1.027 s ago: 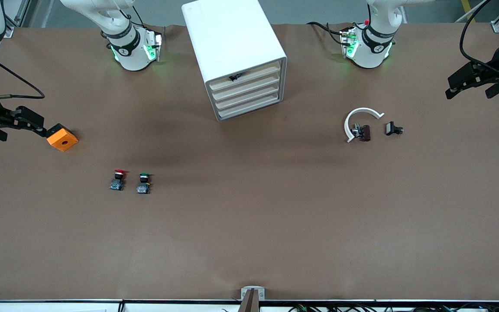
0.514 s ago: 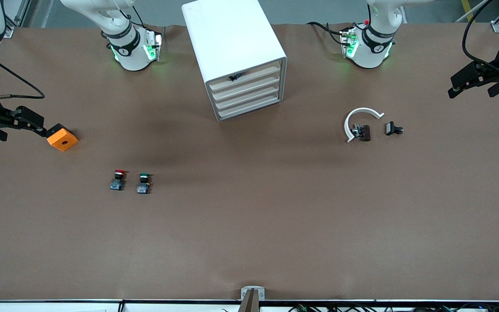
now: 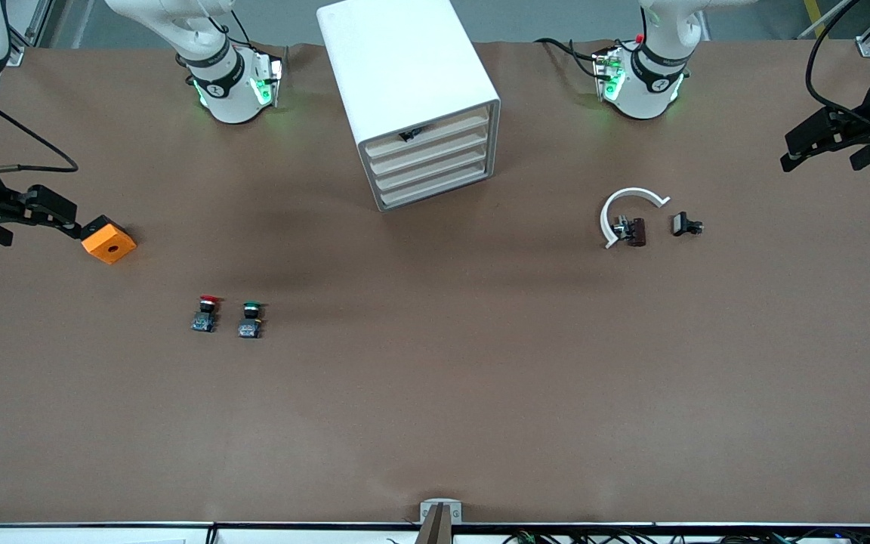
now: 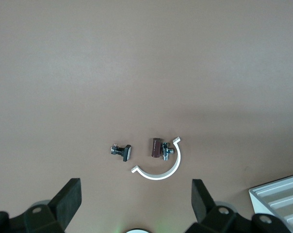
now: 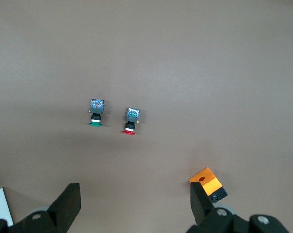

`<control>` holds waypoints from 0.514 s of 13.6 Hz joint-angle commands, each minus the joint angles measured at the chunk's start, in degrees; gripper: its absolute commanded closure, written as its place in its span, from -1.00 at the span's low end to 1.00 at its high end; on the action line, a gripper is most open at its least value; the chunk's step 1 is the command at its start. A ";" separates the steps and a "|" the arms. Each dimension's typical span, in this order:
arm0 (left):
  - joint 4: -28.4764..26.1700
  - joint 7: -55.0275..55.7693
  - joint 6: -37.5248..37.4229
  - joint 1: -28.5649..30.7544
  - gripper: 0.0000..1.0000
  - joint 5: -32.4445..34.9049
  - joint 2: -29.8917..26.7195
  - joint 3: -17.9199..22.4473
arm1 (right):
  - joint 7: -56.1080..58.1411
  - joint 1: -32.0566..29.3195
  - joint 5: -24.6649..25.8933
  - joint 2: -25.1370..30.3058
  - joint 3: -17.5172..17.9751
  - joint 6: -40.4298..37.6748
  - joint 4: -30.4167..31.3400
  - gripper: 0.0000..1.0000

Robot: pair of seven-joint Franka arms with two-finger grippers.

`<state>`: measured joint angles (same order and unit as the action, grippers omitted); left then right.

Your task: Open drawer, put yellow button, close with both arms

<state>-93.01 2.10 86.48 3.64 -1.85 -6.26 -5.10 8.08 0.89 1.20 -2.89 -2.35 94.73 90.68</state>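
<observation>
I see a wide table [image 3: 435, 423] covered in plain brown paper, bare over most of its spread, with faint soft shadows across the middle. Along the edge nearest the front camera runs a pale rail with a small metal bracket [image 3: 440, 512] at its centre. Past the arms' edge of the table there is grey floor.

The white cabinet [image 3: 405, 83] stands between the two arm bases, turned at an angle, its four beige fronts flush. The drawer [image 3: 429, 134] — the uppermost — is shut, with something small and dark at its front. I cannot find the yellow button in any view; it may be inside, but I can't tell.

Toward the right arm's end lie a red-capped button [image 3: 206, 313] and a green-capped button [image 3: 251, 319] side by side, apart, and an orange block [image 3: 108, 239] farther from the front camera than they are. Toward the left arm's end, a white curved clip [image 3: 626, 211] partly rings a small brown part [image 3: 633, 231], with a small black part [image 3: 685, 224] just beside.

The right gripper [image 5: 135, 204] hangs above the table's edge by the orange block, fingers spread wide and empty. The left gripper [image 4: 137, 201] hangs high near the opposite end — also spread wide, holding nothing.
</observation>
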 commanded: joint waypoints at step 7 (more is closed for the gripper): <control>0.91 -1.66 -0.43 0.57 -1.00 -0.44 -0.07 -0.09 | -0.96 -0.54 0.03 0.78 0.50 -0.51 0.11 -1.00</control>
<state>-92.97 1.89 86.50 3.68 -1.85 -6.26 -5.10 8.07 0.89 1.20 -2.89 -2.35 94.73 90.68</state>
